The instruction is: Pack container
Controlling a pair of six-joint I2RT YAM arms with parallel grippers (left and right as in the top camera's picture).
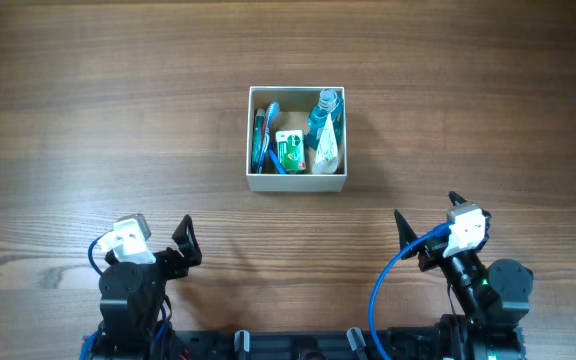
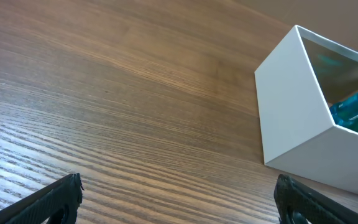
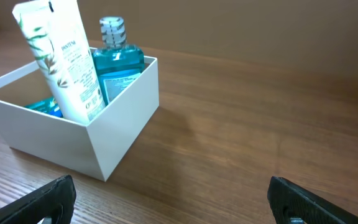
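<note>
The container [image 1: 297, 181], a square white-walled box, sits at the table's middle. It holds a blue toothbrush [image 1: 265, 135], a green-and-white packet [image 1: 290, 150], a white tube [image 1: 326, 148] and a teal bottle [image 1: 326, 104]. The tube [image 3: 64, 59] and bottle [image 3: 118, 59] stand upright in the right wrist view, inside the box [image 3: 114, 134]. The box's corner [image 2: 291, 106] shows in the left wrist view. My left gripper [image 1: 186, 243] is open and empty near the front left. My right gripper [image 1: 423, 232] is open and empty near the front right. Both are well apart from the box.
The wooden table [image 1: 88, 110] runs all round the box. The arm bases [image 1: 133, 295] [image 1: 488, 290] sit at the front edge, with blue cables [image 1: 383, 280] by them.
</note>
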